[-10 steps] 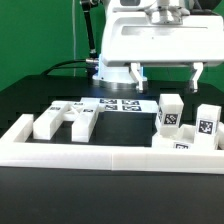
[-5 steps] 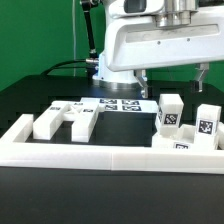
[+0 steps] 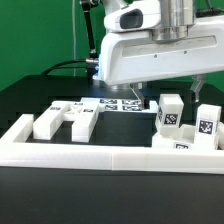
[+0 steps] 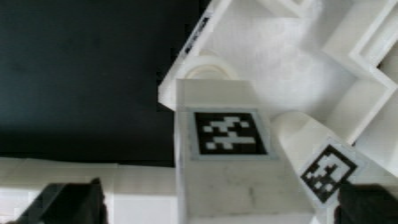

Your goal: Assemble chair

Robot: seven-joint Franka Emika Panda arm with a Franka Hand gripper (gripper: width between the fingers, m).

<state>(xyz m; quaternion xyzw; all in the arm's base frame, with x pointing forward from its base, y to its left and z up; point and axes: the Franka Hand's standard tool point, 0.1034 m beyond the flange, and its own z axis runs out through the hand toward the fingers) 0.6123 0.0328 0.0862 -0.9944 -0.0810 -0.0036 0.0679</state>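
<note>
The chair is loose white parts with black-and-white tags. A flat plate and bars [image 3: 70, 118] lie at the exterior view's left. Upright square blocks [image 3: 170, 112] [image 3: 207, 122] stand at its right, with a low piece [image 3: 182, 146] in front of them. My gripper [image 3: 168, 92] hangs open just above the nearer upright block and holds nothing. In the wrist view a tagged white block [image 4: 228, 133] lies between my dark fingertips [image 4: 63, 205]. My gripper [image 4: 222, 208] does not touch it. A second tagged piece [image 4: 329, 170] sits beside it.
The marker board [image 3: 118, 104] lies flat behind the parts, partly under the arm. A long low white border wall [image 3: 100, 156] runs along the front and up the left side. The table is black, with a green backdrop behind.
The arm has come down a little over the upright blocks. The jaws stay open. No part has moved.
</note>
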